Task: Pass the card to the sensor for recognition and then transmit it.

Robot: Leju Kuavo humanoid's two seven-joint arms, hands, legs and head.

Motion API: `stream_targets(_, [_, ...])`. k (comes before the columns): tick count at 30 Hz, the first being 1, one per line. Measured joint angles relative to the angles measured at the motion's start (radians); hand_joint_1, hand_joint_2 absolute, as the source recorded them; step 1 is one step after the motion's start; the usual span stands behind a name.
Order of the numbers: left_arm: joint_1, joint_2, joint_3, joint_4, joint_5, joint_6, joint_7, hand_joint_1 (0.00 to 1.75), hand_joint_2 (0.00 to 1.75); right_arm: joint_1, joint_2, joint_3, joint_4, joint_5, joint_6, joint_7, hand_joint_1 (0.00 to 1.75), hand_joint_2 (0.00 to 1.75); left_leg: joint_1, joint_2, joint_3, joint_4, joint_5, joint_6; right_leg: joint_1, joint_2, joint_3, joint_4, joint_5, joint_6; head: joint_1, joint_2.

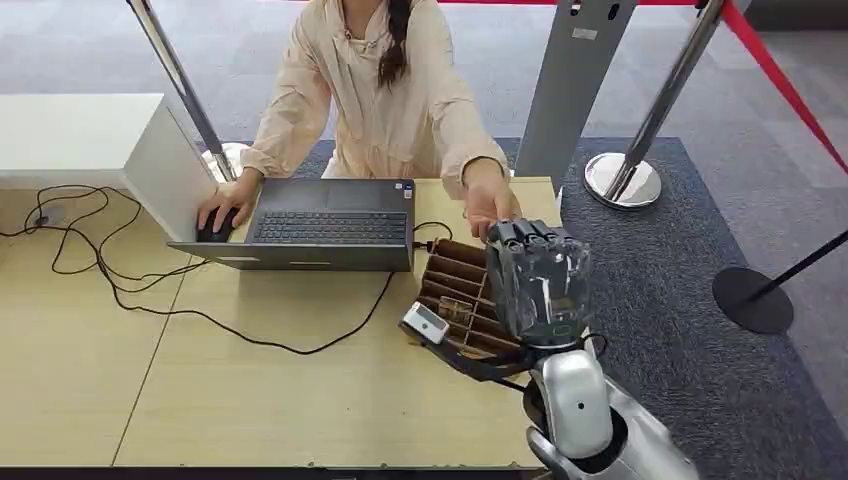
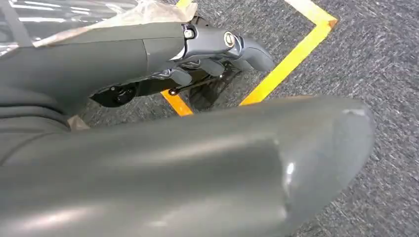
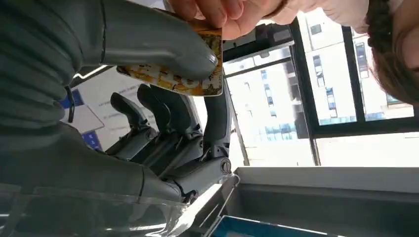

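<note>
Your right hand [image 3: 163, 123] pinches the card [image 3: 173, 79] under its thumb, the person's hand [image 3: 222, 15] already gripping its far edge; left hand [image 2: 207, 54] hangs loosely curled, holding nothing

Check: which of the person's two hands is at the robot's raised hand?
The person's hand by the right hand, reaching from the laptop's far side; the other rests on the mouse.

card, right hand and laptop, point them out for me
card [image 3: 170, 79], right wrist view, on its yellow printed face
right hand [image 1: 537, 280], head view, on the back of the hand
laptop [image 1: 330, 226], head view, on the keyboard
</note>
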Motion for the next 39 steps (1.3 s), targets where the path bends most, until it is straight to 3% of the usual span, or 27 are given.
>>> stream_targets(9, [-0.001, 0.0, -0.016, 0.0, 0.0, 0.0, -0.001, 0.0, 0.0, 0.0, 0.035, 0.0, 0.037, 0.0, -0.026, -0.025, 1.57, 1.75, 0.0, 0.0, 0.0, 0.0, 0.0, 0.0, 0.0, 0.0, 0.0, 0.0, 0.0, 0.0, 0.0, 0.0])
stream_targets(11, [-0.001, 0.0, -0.019, 0.0, 0.0, 0.0, -0.001, 0.0, 0.0, -0.001, 0.043, 0.0, 0.049, 0.0, -0.034, -0.033, 1.5, 1.75, 0.0, 0.0, 0.0, 0.0, 0.0, 0.0, 0.0, 0.0, 0.0, 0.0, 0.0, 0.0, 0.0, 0.0])
stream_targets(12, [-0.001, 0.0, -0.02, 0.0, 0.0, 0.0, -0.001, 0.0, 0.0, -0.001, 0.046, 0.0, 0.051, 0.0, -0.035, -0.034, 1.34, 1.75, 0.0, 0.0, 0.0, 0.0, 0.0, 0.0, 0.0, 0.0, 0.0, 0.0, 0.0, 0.0, 0.0, 0.0])
stream_targets(13, [-0.001, 0.0, -0.022, 0.0, 0.0, 0.0, -0.001, 0.0, 0.0, -0.001, 0.051, 0.0, 0.055, 0.0, -0.039, -0.036, 0.28, 1.75, 0.0, 0.0, 0.0, 0.0, 0.0, 0.0, 0.0, 0.0, 0.0, 0.0, 0.0, 0.0, 0.0, 0.0])
stream_targets(14, [-0.001, 0.0, -0.022, 0.0, 0.0, 0.0, -0.001, 0.0, 0.0, -0.001, 0.054, 0.0, 0.059, -0.001, -0.042, -0.04, 0.02, 1.75, 0.0, 0.0, 0.0, 0.0, 0.0, 0.0, 0.0, 0.0, 0.0, 0.0, 0.0, 0.0, 0.0, 0.0])
stream_targets(18, [-0.002, 0.0, -0.024, 0.0, 0.0, 0.0, 0.0, 0.0, 0.0, -0.001, 0.068, -0.002, 0.077, -0.002, -0.051, -0.045, 0.0, 1.75, 0.0, 0.0, 0.0, 0.0, 0.0, 0.0, 0.0, 0.0, 0.0, 0.0, 0.0, 0.0, 0.0, 0.0])
stream_targets(19, [-0.002, 0.0, -0.026, 0.0, 0.0, 0.0, 0.0, 0.0, 0.0, -0.001, 0.071, -0.002, 0.081, -0.002, -0.054, -0.046, 0.0, 0.0, 0.0, 0.0, 0.0, 0.0, 0.0, 0.0, 0.0, 0.0, 0.0, 0.0, 0.0, 0.0, 0.0, 0.0])
stream_targets(33, [-0.002, 0.0, -0.043, 0.0, 0.0, 0.0, 0.007, 0.0, 0.0, 0.009, 0.093, -0.021, 0.109, -0.002, -0.095, -0.051, 0.0, 0.0, 0.0, 0.0, 0.0, 0.0, 0.0, 0.0, 0.0, 0.0, 0.0, 0.0, 0.0, 0.0, 0.0, 0.0])
stream_targets(39, [0.002, 0.0, -0.045, -0.003, 0.0, 0.0, 0.007, 0.0, 0.0, 0.051, 0.101, -0.03, 0.084, -0.002, -0.148, -0.051, 0.0, 0.0, 0.0, 0.0, 0.0, 0.0, 0.0, 0.0, 0.0, 0.0, 0.0, 0.0, 0.0, 0.0, 0.0, 0.0])
